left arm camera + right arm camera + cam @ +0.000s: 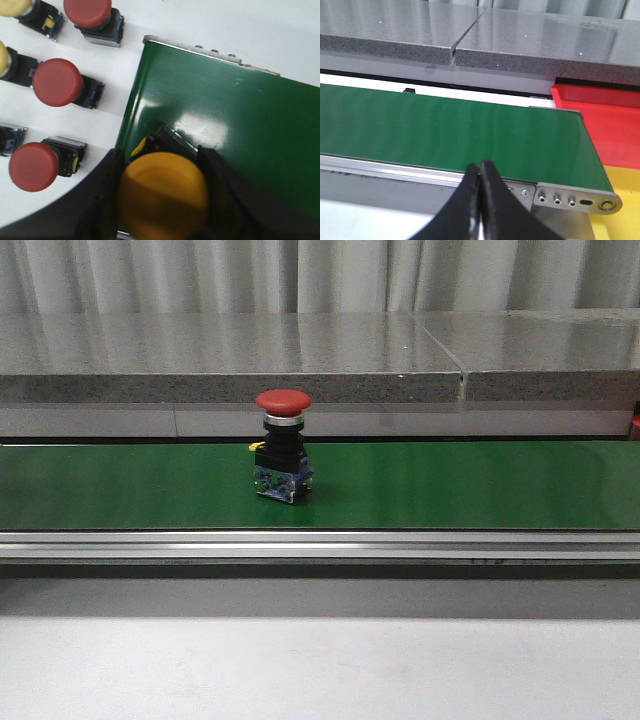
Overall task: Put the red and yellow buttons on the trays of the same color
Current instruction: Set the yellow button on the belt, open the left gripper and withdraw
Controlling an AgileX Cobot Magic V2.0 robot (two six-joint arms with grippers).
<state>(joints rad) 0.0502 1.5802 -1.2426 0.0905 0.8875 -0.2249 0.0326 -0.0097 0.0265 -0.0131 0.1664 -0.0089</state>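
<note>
The left gripper (162, 195) clamps its jaws on a yellow button (162, 197) over the green belt (240, 120), while the right gripper (480, 200) hangs with jaws closed and empty.

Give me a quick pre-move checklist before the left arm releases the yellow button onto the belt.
1. Left gripper grips the yellow button, a finger on each side of its cap: ok.
2. Button is over the green belt, near its end: ok; whether it touches the belt: cannot tell.
3. Spare red buttons on the white table stand off the belt, out of the release path: ok.
4. Red button stands upright mid-belt in the front view: ok.
5. Right gripper is shut and empty, near the belt's far end: ok.
6. Red tray and yellow tray sit past that end: ok.
</note>
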